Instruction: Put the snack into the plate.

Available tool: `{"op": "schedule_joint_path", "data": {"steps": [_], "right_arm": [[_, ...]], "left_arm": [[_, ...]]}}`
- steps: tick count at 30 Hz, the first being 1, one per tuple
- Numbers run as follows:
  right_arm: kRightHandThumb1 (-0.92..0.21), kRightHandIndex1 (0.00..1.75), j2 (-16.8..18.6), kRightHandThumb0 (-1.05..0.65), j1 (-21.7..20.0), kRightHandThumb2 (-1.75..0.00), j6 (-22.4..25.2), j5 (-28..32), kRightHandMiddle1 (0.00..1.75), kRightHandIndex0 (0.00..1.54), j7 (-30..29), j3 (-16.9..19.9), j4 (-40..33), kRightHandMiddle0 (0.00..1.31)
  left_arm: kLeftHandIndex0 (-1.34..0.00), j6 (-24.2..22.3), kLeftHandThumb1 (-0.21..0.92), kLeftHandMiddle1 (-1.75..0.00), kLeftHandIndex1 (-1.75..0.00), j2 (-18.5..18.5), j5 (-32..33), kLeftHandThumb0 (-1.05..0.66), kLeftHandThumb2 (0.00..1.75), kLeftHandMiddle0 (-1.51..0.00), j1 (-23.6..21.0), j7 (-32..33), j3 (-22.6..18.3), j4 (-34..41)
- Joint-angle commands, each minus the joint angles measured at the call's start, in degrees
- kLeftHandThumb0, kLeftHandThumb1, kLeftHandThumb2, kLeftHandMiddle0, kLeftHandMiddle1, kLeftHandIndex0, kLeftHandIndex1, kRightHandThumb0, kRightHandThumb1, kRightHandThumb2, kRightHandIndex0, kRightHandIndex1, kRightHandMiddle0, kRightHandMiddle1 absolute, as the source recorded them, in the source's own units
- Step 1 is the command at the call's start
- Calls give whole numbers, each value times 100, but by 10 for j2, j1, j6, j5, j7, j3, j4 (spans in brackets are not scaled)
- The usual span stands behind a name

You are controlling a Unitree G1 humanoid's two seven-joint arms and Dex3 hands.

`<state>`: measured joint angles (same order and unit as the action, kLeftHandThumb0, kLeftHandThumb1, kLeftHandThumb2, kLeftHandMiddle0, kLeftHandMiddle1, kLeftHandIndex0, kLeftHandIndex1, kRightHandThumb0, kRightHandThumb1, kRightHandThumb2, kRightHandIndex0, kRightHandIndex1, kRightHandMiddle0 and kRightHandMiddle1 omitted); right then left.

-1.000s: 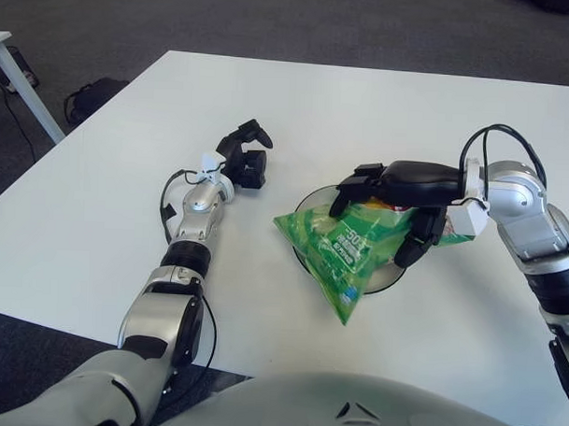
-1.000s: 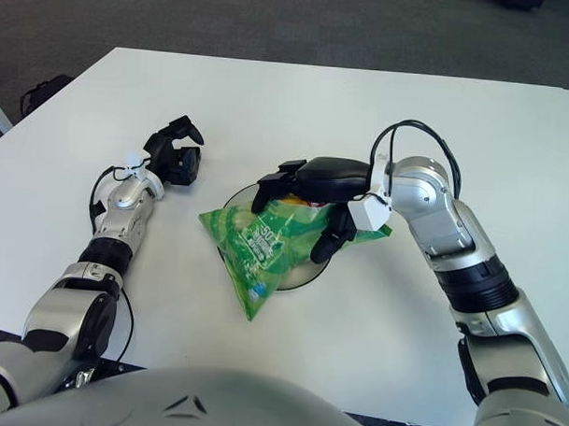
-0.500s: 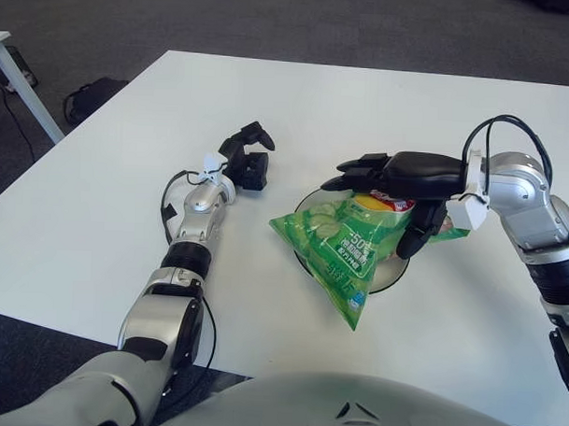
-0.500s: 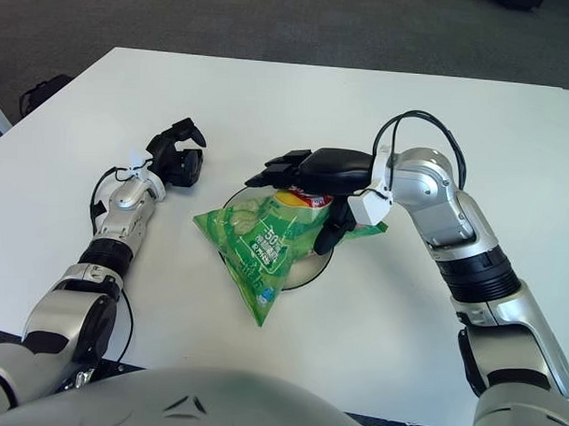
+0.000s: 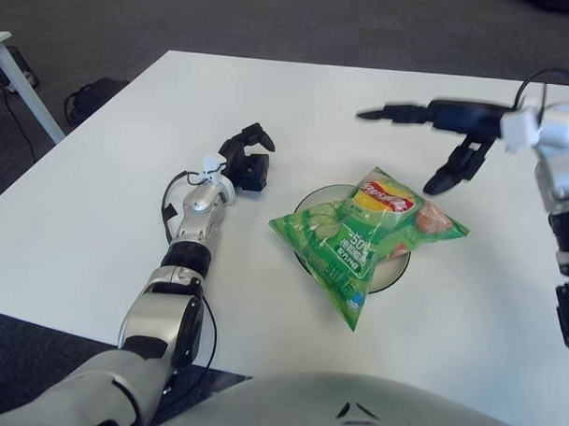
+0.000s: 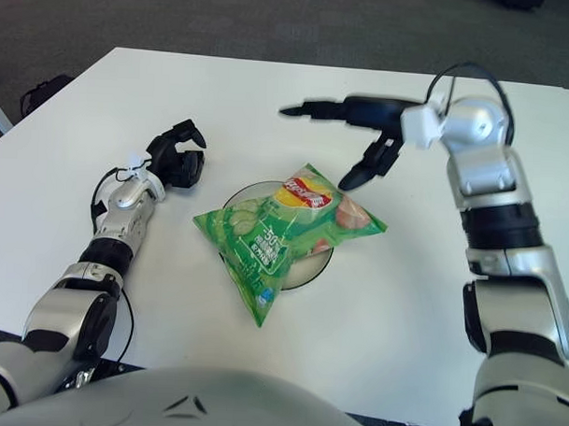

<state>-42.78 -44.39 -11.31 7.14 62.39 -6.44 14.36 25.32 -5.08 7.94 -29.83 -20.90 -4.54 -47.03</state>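
Snack (image 5: pixel 363 236) lies on plate (image 5: pixel 315 200), overhanging front rim. R hand (image 5: pixel 435 129) above table (image 5: pixel 98 206) behind plate, fingers spread, empty. L hand (image 5: pixel 247 158) resting left of plate, curled, empty.

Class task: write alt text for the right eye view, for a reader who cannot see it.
A green snack bag lies on a dark-rimmed plate on a white table, overhanging its rim. The right hand is raised above and behind it with its fingers spread, holding nothing. The left hand rests curled on the table to the plate's left.
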Motion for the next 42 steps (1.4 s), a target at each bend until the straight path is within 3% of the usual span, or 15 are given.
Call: {"op": "schedule_joint_path", "data": {"steps": [1,6,12,14,16,20,21,22,24,27,31,34,36,41,42], "right_arm": [[-41,1,10,-80,-64,-76,128,55,33,1,45,15,61,0],[-41,2,-24,-83,-77,-78,223,79,47,4,78,37,90,0],[-66,2,-44,-98,-108,-55,344,77,34,3,43,70,197,0],[-74,2,-43,-101,-155,-48,479,101,30,3,0,82,103,0],[-78,2,-43,-103,-183,-43,556,116,25,3,-20,86,40,0],[-80,2,-50,-101,-163,-38,509,122,19,2,-8,102,-12,0],[-80,2,-51,-100,-124,-37,454,115,18,1,-8,117,-8,0],[-76,2,-47,-98,-90,-39,358,88,19,2,-17,121,46,0],[-52,5,-33,-80,-46,-66,227,53,29,7,-36,122,132,0],[-34,16,-6,-59,-30,-89,168,48,46,14,-57,124,201,0],[-21,53,13,-40,1,-108,265,73,75,16,-128,146,98,0],[-20,74,32,-35,-14,-114,284,54,96,19,-207,151,143,0],[-24,95,42,-32,-22,-116,283,35,122,23,-257,151,177,0],[-34,119,55,-33,-22,-116,258,10,151,23,-317,152,215,6],[-46,123,56,-35,-20,-105,254,6,159,23,-328,154,223,16]], "left_arm": [[-62,17,30,-175,-175,9,-7,-48,133,-124,56,-5,0,-52],[-63,22,29,-175,-175,9,-6,-49,135,-123,54,-3,-2,-57],[-64,22,28,-175,-175,7,-6,-49,136,-123,52,-7,-2,-62],[-64,27,28,-175,-175,7,-4,-49,136,-123,52,-9,-5,-64],[-64,29,28,-175,-175,7,-2,-49,136,-123,52,-9,-6,-65],[-64,26,28,-175,-175,6,-1,-49,136,-123,51,-8,-7,-65],[-64,27,28,-175,-175,6,-2,-49,136,-123,51,-9,-6,-64],[-64,27,28,-175,-175,6,-3,-49,136,-123,51,-8,-5,-64],[-64,28,28,-175,-175,6,-4,-49,136,-122,52,-8,-5,-64],[-63,29,29,-175,-175,4,-4,-49,135,-121,52,-9,-5,-64],[-62,35,31,-175,-175,4,0,-48,132,-121,52,-14,-8,-66],[-61,46,32,-175,-175,4,-3,-48,131,-122,53,-8,-9,-69],[-60,49,33,-175,-175,3,-6,-47,130,-122,53,-1,-9,-70],[-60,51,33,-175,-175,2,-10,-47,130,-122,53,8,-9,-73],[-60,52,33,-175,-175,2,-9,-47,130,-122,53,9,-10,-74]]}}
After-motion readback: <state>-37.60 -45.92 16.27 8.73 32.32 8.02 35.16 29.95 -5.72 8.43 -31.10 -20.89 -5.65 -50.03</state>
